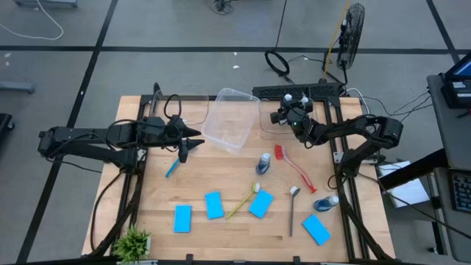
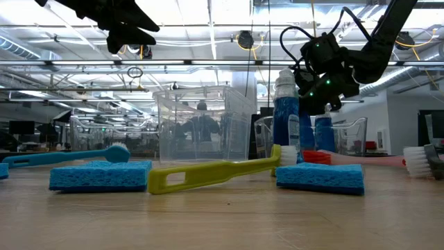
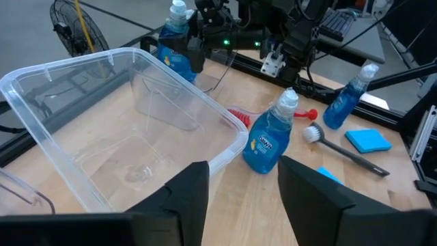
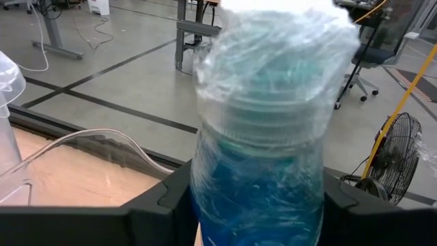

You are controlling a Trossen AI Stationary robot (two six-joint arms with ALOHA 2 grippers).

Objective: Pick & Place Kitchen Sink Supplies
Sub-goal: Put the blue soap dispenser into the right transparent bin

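My right gripper [image 1: 285, 115] at the far right is shut on a small bottle of blue liquid [image 4: 263, 198] with a plastic-wrapped white cap [image 3: 178, 9]. My left gripper [image 1: 193, 142] hangs open and empty above the table's left half, facing a clear tub [image 3: 102, 130]. A second bottle [image 1: 263, 163] stands upright at mid-table, and a third [image 1: 326, 202] stands near the right edge. Flat on the wood lie several blue sponges [image 1: 214, 205] and the red [image 1: 296, 168], grey [image 1: 293, 210], yellow [image 1: 241, 204] and blue [image 1: 172, 168] brushes. My right gripper pinches the bottle's upper body [image 4: 205, 205], just below the neck, between its two fingers [image 4: 164, 201], one on each side. The fingers come at it roughly level from the table's right. The bottle is upright; I cannot tell whether its base rests on anything.
The clear tub [image 1: 232, 118] sits at the far middle between the two grippers, with another clear container [image 2: 350, 135] by the right gripper. A green plant [image 1: 132, 243] stands at the near left corner. The tub lies in front of the left gripper.
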